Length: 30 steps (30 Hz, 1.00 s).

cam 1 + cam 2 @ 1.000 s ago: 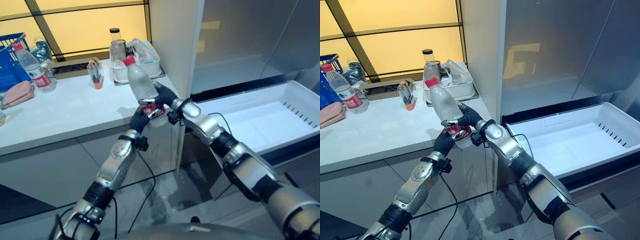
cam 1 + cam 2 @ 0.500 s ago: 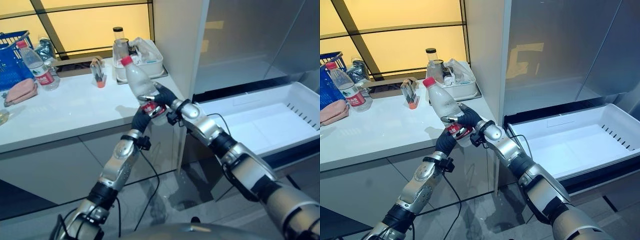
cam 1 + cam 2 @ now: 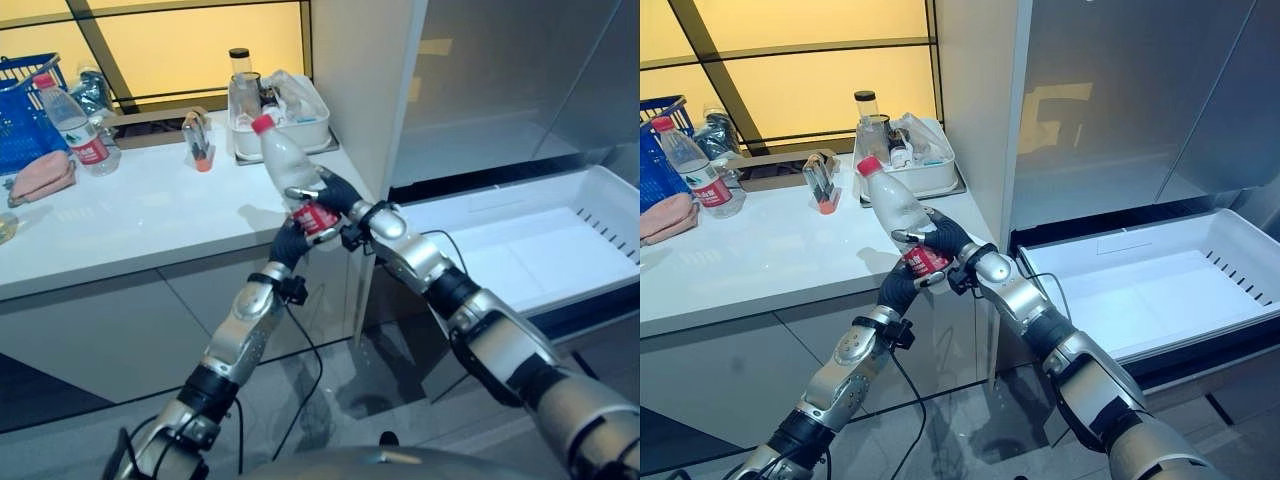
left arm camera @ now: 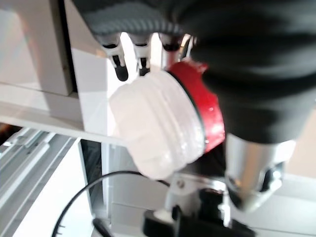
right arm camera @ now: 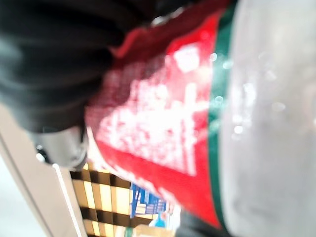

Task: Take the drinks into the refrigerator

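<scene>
Left eye view: the bottle [image 3: 291,178] sits tilted between both robot hands, off the worktop [image 3: 130,225] edge; the left robot hand [image 3: 290,240] is spread open at its lower part, the right robot hand [image 3: 335,190] clamps its label. A mistimed release during handover could drop it.

Left wrist view: fingers [image 4: 120,66] are spread open near the base.

Right wrist view: the label [image 5: 163,118] lies pressed against the palm.

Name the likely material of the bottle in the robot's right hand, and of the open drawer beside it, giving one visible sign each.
Bottle: probably thin clear plastic, as its see-through ribbed body, red cap and glossy red label suggest. Only the right hand clasps it.
Drawer: likely smooth white moulded plastic, going by its slotted side wall.
</scene>
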Motion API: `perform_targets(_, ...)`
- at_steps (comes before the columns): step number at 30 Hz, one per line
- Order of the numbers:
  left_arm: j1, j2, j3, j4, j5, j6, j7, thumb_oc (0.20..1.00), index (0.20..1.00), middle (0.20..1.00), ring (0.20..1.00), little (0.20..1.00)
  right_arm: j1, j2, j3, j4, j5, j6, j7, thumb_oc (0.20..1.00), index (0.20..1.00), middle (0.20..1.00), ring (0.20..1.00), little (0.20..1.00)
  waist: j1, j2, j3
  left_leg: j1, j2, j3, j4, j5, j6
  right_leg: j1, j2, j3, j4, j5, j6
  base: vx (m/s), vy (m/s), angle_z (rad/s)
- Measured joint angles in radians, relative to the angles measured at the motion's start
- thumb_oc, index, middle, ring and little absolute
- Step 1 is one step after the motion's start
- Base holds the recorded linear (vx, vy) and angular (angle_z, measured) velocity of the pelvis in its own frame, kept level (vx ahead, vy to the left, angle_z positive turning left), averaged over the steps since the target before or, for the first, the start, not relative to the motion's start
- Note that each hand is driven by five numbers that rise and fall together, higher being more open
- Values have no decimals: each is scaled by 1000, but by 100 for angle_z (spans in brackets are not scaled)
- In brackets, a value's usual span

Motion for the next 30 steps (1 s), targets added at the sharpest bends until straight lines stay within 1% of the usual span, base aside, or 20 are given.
perform_targets(5,49,-3,-8,-1,3,0,-51,1000,1000,1000,1000,1000,64,-51,-31,-27,9,-1,-2,200,200,200,200,200,-2,5,18,-1,4,1,-6,0,1,2,1,0,0,-1,1,0,0,0)
perform_targets(8,78,3,3,-51,3,-14,-62,1000,1000,1000,1000,1000,131,-127,-71,-24,9,11,-37,200,200,200,200,200,9,10,23,0,1,-1,-6,0,0,0,1,0,0,-4,2,-9,-4,6)
perform_targets(11,96,1,52,-93,3,-38,-76,1000,1000,1000,1000,1000,213,-204,-129,-4,16,20,-58,200,200,200,200,200,18,18,29,0,3,0,-12,0,1,-1,2,0,0,-6,3,-2,-1,-1)
perform_targets(13,99,3,70,-93,3,-38,-76,1000,1000,1000,1000,1000,235,-231,-144,0,14,21,-58,200,200,200,200,200,17,25,34,1,3,1,-12,0,1,-3,2,0,0,-6,3,0,-2,-2)
perform_targets(14,99,4,79,-93,3,-39,-77,1000,1000,1000,1000,1000,245,-244,-137,-5,14,21,-41,200,200,200,200,200,10,27,36,-1,3,2,-12,0,1,-7,3,1,0,-5,3,0,0,0)
perform_targets(17,101,-1,78,-93,3,-39,-82,1000,1000,1000,1000,1000,262,-242,-141,-23,18,21,-39,200,200,200,200,200,-2,30,37,-2,3,3,-9,0,1,-9,4,2,0,-4,2,-9,-4,-1)
perform_targets(20,107,0,80,-93,3,-39,-88,1000,1000,1000,1000,1000,282,-248,-166,-59,19,19,-40,200,200,200,200,200,-4,31,38,-3,6,5,-10,0,2,-12,3,6,0,-5,3,-4,-6,-3)
perform_targets(24,129,1,83,-93,3,-42,-89,1000,1000,1000,1000,1000,347,-264,-245,-199,42,5,-42,200,200,200,200,200,0,33,40,-11,6,3,-11,0,2,-14,1,7,0,-7,5,12,-2,4)
perform_targets(25,144,2,87,-94,3,-44,-89,1000,1000,1000,1000,1000,364,-278,-264,-244,55,-16,-42,200,200,200,200,200,-2,34,41,-17,5,2,-12,0,3,-15,0,7,0,-7,5,15,-1,5)
perform_targets(28,164,1,88,-94,3,-44,-92,1000,1000,1000,1000,1000,384,-290,-334,-288,108,-40,-58,200,200,200,200,200,-5,35,43,-17,4,3,-12,-1,4,-16,0,8,0,-7,5,0,0,0)
perform_targets(30,186,1,97,-95,5,-47,-98,1000,1000,1000,1000,1000,429,-334,-448,-340,158,-53,-79,200,200,200,200,200,-5,38,46,-19,2,3,-12,-1,4,-25,-2,9,0,-7,6,0,0,0)
